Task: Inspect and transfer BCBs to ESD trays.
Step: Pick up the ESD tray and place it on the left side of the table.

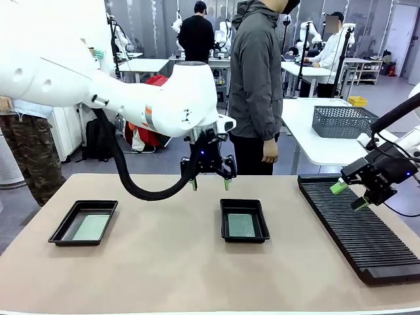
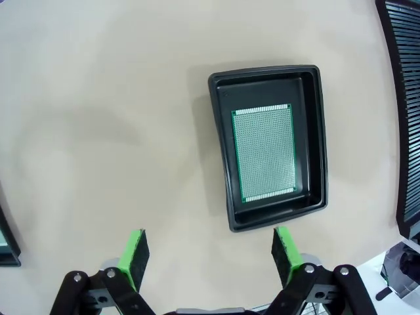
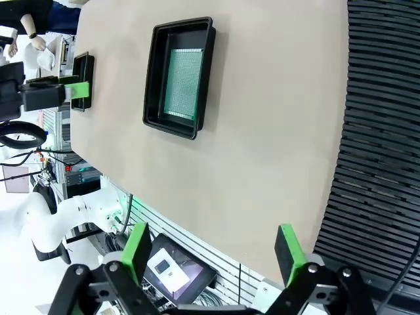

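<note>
A: Front view?
B: The left gripper (image 1: 209, 178) hangs spread and empty, behind the middle shallow black plastic tray (image 1: 244, 220) holding a green circuit board (image 1: 241, 225). Another tray (image 1: 84, 222) with a board (image 1: 91, 227) lies far off to its side. The right gripper (image 1: 349, 195), released, hovers over the long black ribbed rack (image 1: 361, 226).

A: Left wrist?
B: Fingers (image 2: 136, 257) apart, nothing between; tray (image 2: 269, 144) and board (image 2: 265, 154) just beyond the far finger.

A: Right wrist?
B: Fingers (image 3: 137, 248) wide, bare; tray (image 3: 178, 77) well ahead, rack (image 3: 380, 131) beside.
</note>
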You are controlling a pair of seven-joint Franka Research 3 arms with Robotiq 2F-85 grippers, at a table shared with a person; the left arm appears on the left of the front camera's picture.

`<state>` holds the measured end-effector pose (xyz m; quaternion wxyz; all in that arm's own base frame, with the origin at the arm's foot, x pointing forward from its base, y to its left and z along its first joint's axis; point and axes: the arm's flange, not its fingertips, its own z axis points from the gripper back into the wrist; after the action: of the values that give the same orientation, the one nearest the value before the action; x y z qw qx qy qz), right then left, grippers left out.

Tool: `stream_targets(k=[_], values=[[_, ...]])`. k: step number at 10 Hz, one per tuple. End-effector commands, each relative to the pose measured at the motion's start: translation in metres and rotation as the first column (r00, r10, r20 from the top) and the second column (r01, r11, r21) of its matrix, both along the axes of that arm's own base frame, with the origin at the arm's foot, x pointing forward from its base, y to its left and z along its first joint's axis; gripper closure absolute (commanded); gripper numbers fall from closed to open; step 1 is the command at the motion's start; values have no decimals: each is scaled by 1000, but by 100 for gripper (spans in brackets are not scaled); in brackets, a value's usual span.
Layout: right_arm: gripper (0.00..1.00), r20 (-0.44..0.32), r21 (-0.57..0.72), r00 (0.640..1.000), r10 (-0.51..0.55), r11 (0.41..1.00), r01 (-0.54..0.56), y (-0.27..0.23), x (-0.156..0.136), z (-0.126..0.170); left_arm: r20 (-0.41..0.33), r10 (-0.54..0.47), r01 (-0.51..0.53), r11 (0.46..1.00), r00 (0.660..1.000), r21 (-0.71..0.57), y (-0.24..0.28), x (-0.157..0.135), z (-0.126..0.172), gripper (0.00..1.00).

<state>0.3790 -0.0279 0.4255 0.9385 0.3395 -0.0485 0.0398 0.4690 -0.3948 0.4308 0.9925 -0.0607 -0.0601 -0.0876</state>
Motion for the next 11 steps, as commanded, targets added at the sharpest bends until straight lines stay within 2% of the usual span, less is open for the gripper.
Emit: stream_targets(k=[1, 5, 8, 11], values=[[0, -1, 5, 1000, -21, 1000, 21, 0, 0, 2, 40, 7, -8, 1000, 999, 30, -16, 9, -14, 0], [0, -1, 5, 1000, -21, 1000, 21, 0, 0, 2, 25, -22, 21, 999, 999, 40, -29, 19, -59, 0], [0, -1, 5, 1000, -21, 1000, 21, 0, 0, 2, 42, -45, 42, 997, 998, 58, -34, 27, -89, 0], [0, -1, 5, 1000, -21, 1000, 21, 0, 0, 2, 60, 10, -14, 997, 998, 72, -37, 35, -104, 0]])
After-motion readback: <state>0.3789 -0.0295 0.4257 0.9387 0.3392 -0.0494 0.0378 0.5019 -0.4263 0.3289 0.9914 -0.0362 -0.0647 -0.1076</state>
